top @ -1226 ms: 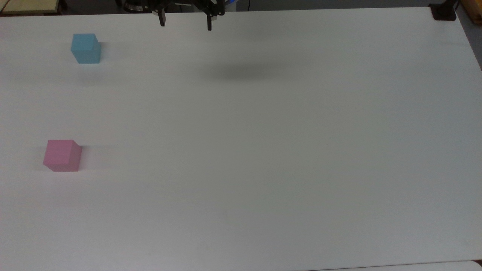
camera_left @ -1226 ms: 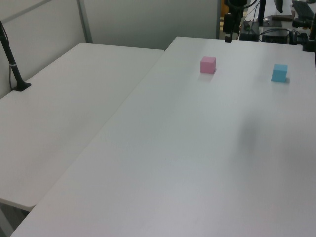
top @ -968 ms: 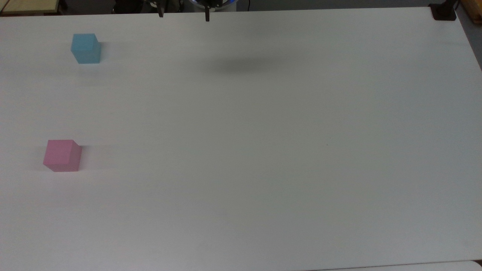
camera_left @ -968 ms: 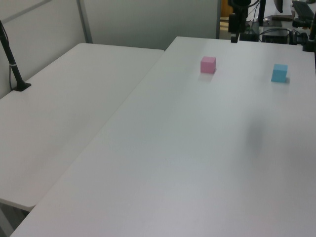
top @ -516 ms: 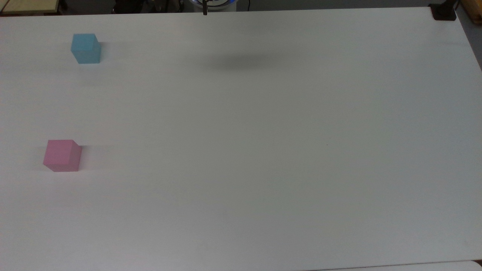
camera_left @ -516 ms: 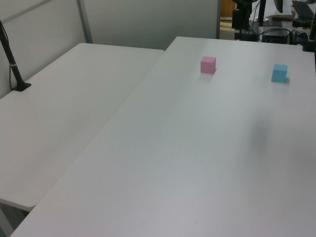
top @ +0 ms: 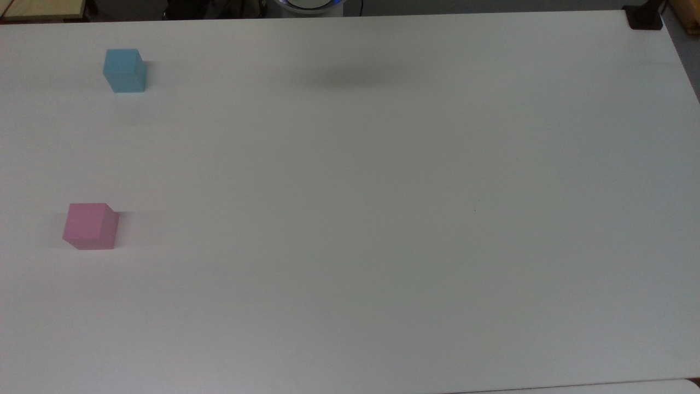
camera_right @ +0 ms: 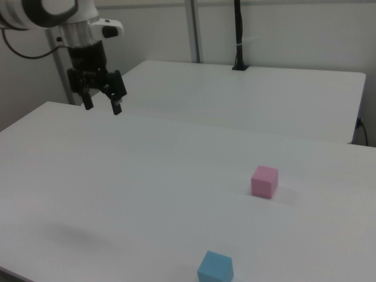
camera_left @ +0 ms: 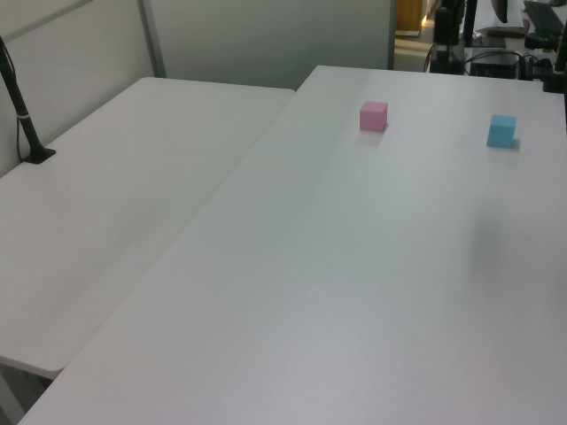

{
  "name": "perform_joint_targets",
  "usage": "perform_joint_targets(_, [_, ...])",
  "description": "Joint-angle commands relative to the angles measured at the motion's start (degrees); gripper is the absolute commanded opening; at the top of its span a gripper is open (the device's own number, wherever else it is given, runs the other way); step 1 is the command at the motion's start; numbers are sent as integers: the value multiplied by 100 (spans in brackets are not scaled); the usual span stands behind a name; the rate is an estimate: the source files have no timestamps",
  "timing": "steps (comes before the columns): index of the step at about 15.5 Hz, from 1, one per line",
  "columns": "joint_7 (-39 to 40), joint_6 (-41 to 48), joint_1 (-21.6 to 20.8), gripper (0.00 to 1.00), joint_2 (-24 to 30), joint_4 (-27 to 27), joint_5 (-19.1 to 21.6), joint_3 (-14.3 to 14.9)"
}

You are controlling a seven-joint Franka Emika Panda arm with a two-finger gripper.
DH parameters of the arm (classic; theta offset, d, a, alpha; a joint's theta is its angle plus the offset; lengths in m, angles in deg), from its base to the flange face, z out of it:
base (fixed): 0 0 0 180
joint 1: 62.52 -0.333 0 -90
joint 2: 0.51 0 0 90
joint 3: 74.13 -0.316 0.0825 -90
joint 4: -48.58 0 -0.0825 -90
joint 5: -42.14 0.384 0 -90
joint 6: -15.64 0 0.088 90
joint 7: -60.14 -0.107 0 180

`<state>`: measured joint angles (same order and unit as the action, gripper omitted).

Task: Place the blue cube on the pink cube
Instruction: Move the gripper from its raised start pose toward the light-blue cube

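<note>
- Hanging high above the white table (camera_right: 147, 176) at the right view's upper left, your gripper (camera_right: 102, 107) has its fingers spread apart and holds nothing.
- You have the blue cube (top: 124, 70) sitting on the table near the top view's upper left corner.
- You have the pink cube (top: 91, 226) well apart from it, lower on the top view's left side.

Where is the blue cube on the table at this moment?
The blue cube sits alone on the white table, near the top view's upper left corner, well above the pink cube and apart from it.
</note>
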<state>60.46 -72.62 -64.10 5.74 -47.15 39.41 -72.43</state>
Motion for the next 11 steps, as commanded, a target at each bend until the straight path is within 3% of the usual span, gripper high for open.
perform_joint_targets(1, [354,36,-44,100,1165,-1059,168,23])
perform_joint_targets(3, [364,45,-79,100,1579,-1368,159,14])
perform_joint_targets(6, [521,124,8,100,1651,-1361,159,58])
perform_joint_targets(8, [1273,107,375,100,1599,-1343,72,391])
perform_joint_targets(11, [2049,19,1096,100,1397,-1325,-191,567])
